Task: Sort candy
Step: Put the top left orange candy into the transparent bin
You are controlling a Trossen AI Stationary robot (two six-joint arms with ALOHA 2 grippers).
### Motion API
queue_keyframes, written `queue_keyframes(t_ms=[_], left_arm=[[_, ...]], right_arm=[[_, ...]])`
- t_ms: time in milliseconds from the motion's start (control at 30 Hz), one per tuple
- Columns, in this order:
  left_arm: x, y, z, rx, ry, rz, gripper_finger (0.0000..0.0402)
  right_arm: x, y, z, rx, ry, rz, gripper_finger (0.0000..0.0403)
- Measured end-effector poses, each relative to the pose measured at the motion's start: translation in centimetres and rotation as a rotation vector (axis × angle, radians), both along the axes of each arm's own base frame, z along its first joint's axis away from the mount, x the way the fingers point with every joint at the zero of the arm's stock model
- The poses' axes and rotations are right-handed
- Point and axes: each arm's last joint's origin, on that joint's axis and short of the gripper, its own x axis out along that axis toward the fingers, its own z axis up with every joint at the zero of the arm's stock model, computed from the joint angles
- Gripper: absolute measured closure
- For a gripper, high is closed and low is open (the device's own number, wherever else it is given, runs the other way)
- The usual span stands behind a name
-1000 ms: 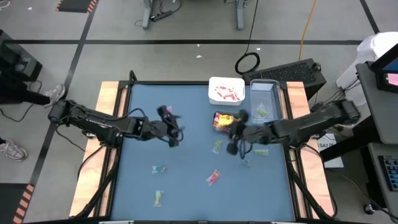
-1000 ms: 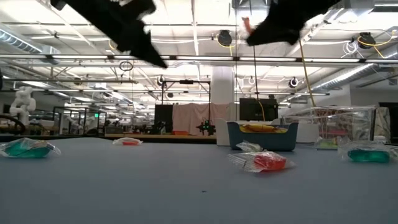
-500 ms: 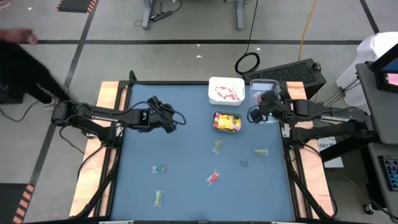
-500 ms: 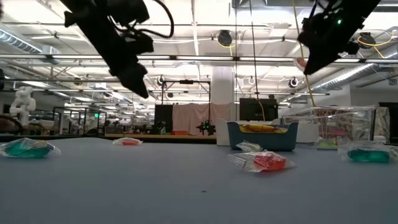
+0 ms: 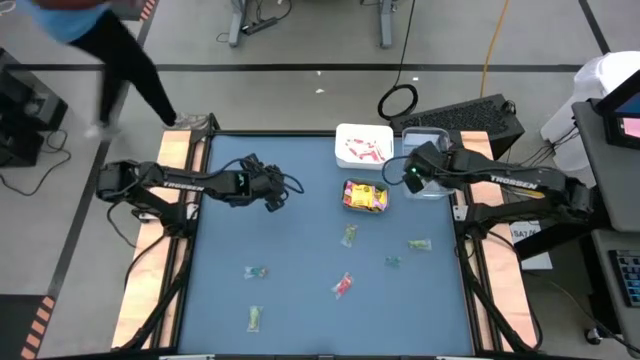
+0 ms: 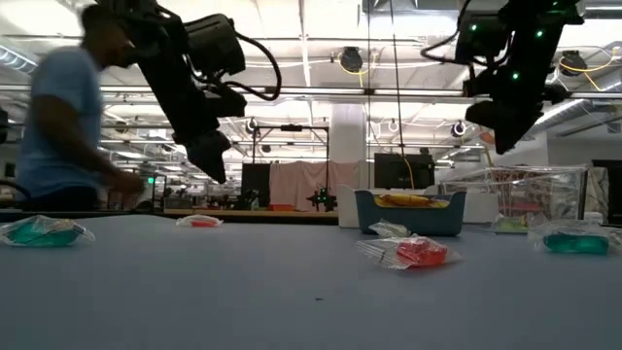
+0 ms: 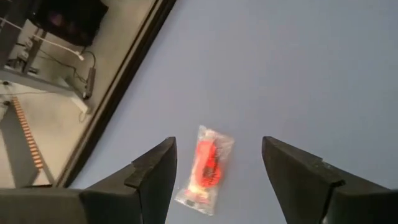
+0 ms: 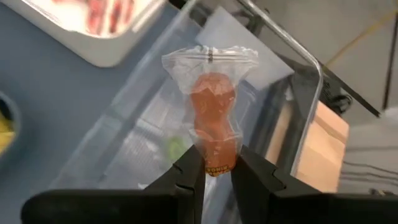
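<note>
Our right gripper (image 8: 214, 171) pinched a red clear-wrapped candy (image 8: 213, 121) above the clear container (image 5: 428, 160); our left gripper (image 7: 214, 168), fingers spread, hung over another red candy (image 7: 206, 168) on the table (image 5: 300, 250).

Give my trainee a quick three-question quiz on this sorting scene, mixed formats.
1. True or false: the right hand grips an orange clear-wrapped candy.
2. That hand is above which container? A) teal tub of yellow packets B) clear plastic bin C) white tray
3. Fill in: the left hand is ____, with a red wrapped candy on the blue table below it.

Key: 1 true; 2 B; 3 open.
</note>
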Motion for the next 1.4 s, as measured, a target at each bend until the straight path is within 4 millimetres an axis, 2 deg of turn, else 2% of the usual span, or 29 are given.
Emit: queue_keyframes(t_ms=[433, 800, 1100, 1200, 1400], left_arm=[[-0.5, 2.4, -0.2, -0.032, 0.069, -0.043, 0.016], [-1.4, 4.5, -0.5, -0.177, 0.03, -0.053, 0.016], [-3.5, 4.6, -3.3, -0.264, 0.069, -0.035, 0.016], [-3.7, 4.5, -3.9, -0.258, 0.056, -0.04, 0.016], [-3.5, 4.6, -3.8, -0.241, 0.038, -0.067, 0.016]], right_arm=[[0.2, -2.1, -1.9, 0.129, 0.079, -0.089, 0.0339], [0.9, -3.1, -3.4, 0.27, 0.078, -0.096, 0.0339], [0.8, -2.9, -3.4, 0.302, 0.085, -0.086, 0.0336], [0.7, -2.8, -3.3, 0.319, 0.073, -0.082, 0.0315], [0.5, -2.7, -3.2, 0.33, 0.09, -0.074, 0.0242]])
